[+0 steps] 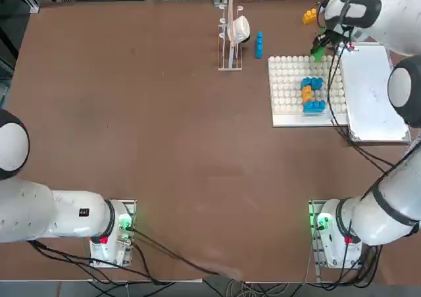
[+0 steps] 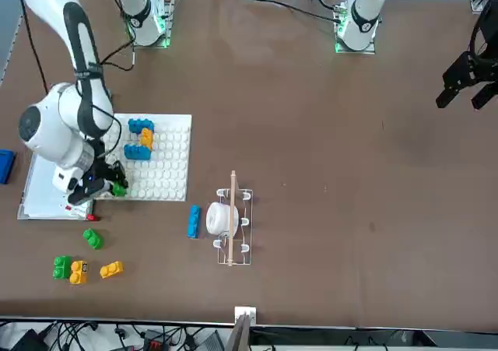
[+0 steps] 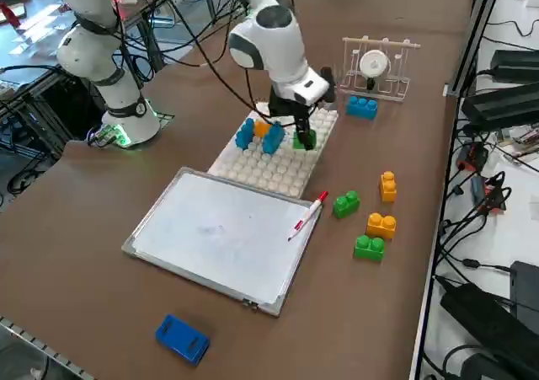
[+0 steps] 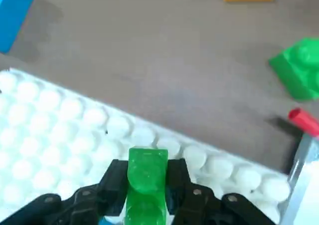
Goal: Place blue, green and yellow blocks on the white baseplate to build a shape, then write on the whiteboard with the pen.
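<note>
Brown tabletop carries my workspace: nearest me, whiteboard with pen on its edge; beyond, white baseplate, above whose edge my right gripper clamps a green block.

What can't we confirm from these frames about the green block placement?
- Whether the green block touches the white baseplate: the right gripper, shut on it, covers its underside in the wrist view; the arm blocks it in the top view.
- Block's lower end: cut off by the wrist picture's edge.
- Marks on the whiteboard: too faint to read in the side view.
</note>
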`<state>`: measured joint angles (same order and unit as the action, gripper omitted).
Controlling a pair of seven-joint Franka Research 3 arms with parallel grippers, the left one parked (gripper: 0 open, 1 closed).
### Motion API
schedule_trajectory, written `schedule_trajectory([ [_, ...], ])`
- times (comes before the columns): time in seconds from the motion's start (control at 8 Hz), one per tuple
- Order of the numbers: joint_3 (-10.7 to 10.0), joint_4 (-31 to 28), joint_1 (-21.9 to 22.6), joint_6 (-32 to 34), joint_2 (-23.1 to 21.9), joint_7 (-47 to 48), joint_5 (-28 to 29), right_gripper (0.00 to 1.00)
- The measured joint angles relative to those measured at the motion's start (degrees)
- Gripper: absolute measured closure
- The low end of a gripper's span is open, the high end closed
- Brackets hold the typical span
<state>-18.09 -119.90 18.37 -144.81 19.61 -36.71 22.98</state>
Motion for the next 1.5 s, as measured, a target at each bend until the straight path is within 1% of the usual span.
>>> schedule_trajectory([
  [0.12,-0.01,-4.58,0.87,-3.23,-2.20,0.13,0.00,0.58],
  [0.25,-0.02,-7.62,1.35,-4.48,-4.18,0.25,0.01,0.58],
  [0.38,-0.03,-9.32,1.44,-4.73,-5.83,0.27,0.01,0.58],
  [0.62,-0.18,-10.56,1.44,-4.85,-7.54,0.28,0.01,0.58],
  [0.88,-0.25,-10.64,1.44,-7.27,-7.59,0.28,0.01,0.58],
  [1.12,-0.38,-10.78,1.44,-12.73,-7.38,1.53,0.09,0.58],
  [1.25,-0.40,-11.00,1.45,-15.11,-6.96,3.71,0.12,0.58],
  [1.5,-0.40,-11.33,1.59,-16.66,-5.84,9.42,0.16,0.58],
])
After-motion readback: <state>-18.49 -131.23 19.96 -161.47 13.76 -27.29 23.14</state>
